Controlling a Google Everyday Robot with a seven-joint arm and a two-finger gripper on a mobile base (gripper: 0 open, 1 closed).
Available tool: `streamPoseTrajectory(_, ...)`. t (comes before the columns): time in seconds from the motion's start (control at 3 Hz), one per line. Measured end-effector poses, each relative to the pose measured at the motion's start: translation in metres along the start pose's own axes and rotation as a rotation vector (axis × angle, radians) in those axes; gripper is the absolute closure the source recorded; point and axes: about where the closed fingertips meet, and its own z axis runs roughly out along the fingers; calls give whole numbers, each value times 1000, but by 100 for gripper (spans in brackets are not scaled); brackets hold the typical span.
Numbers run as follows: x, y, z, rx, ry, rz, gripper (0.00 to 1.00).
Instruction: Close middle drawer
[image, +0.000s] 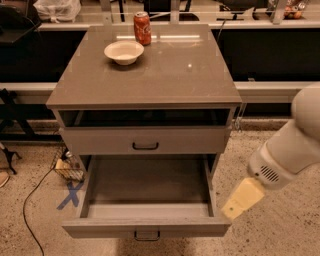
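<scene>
The middle drawer (145, 227) is pulled far out of the cabinet (165, 85). It sits at 6 o'clock in the view, and its front is low down, close to the camera. Its small dark handle (147, 235) is in the middle of the front.

The gripper (242, 198) is at 4 o'clock in the view. It hangs just beside the drawer's right front corner and does not seem to touch it. I cannot tell if it is open or closed. It holds nothing. The white arm (290, 150) comes in from 3 o'clock.

To close the drawer well, the gripper should go around to the front of the drawer, toward 6 o'clock. It should press flat on the front, near the handle. A push in the middle should make the drawer slide straight. A push on the corner could make it turn and stick.

Then it should push toward 12 o'clock, slow and steady, until the front lines up with the drawer above (100, 141).

The bowl (123, 51) and the red can (142, 28) stand on top at 12 o'clock. A gentle push should not shake them.
</scene>
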Motion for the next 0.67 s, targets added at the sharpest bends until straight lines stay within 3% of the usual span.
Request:
streamPoseTrajectory(0.33, -1, 27, 86, -107, 0, 92, 0)
streamPoseTrajectory(0.67, 0, 26, 90, -113, -2, 99, 0)
